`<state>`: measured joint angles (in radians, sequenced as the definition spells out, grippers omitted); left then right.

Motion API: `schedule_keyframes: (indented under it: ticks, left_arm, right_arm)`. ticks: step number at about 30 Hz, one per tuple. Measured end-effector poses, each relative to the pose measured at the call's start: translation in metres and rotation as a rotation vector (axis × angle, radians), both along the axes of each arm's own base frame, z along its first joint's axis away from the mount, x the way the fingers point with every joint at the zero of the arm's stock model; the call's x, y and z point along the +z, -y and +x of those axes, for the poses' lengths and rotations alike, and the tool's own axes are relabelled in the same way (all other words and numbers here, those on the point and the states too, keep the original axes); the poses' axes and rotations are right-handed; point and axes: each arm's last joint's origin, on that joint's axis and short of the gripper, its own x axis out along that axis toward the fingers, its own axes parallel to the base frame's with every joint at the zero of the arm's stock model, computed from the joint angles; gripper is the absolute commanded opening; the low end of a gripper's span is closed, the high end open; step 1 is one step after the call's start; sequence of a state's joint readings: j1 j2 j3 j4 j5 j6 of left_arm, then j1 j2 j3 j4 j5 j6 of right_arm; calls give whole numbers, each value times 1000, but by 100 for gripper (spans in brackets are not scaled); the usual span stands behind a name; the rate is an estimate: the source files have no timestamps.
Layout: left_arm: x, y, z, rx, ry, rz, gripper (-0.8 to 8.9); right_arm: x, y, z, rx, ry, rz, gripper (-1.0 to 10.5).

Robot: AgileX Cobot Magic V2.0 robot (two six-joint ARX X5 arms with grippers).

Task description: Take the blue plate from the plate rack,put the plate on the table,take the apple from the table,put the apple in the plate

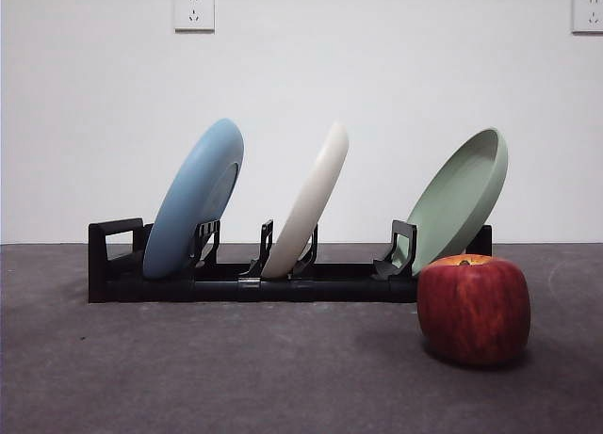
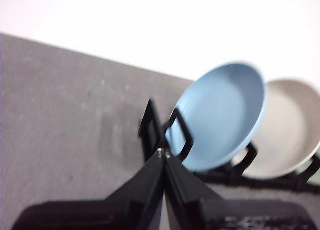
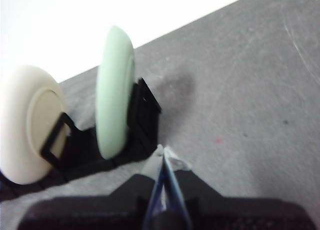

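The blue plate (image 1: 195, 199) leans in the left slot of the black plate rack (image 1: 245, 281) on the dark grey table (image 1: 236, 377). The dark red apple (image 1: 473, 308) stands on the table in front of the rack's right end. In the left wrist view my left gripper (image 2: 164, 152) is shut and empty, close to the blue plate (image 2: 220, 115) and the rack's end (image 2: 150, 127). In the right wrist view my right gripper (image 3: 161, 152) is shut and empty, near the rack's (image 3: 142, 122) other end. Neither arm shows in the front view. The apple is out of both wrist views.
A cream-white plate (image 1: 309, 203) leans in the rack's middle slot and a pale green plate (image 1: 460, 197) at its right end, just behind the apple. They also show in the wrist views, cream-white (image 2: 287, 132) and pale green (image 3: 114, 90). A white wall stands behind.
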<state>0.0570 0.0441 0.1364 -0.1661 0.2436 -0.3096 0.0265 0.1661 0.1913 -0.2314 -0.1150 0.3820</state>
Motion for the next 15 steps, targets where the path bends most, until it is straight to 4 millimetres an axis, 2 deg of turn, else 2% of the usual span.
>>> schedule_keyframes:
  ticks: [9,15]
  left_arm:
    - [51,1,6,-32,4,-26,-8]
    - [87,3,24,-151,-61,-43,-8]
  right_arm:
    - [69,-4,22,116,-16,-6,-11]
    - [106,-7,43,229,-99,-50,0]
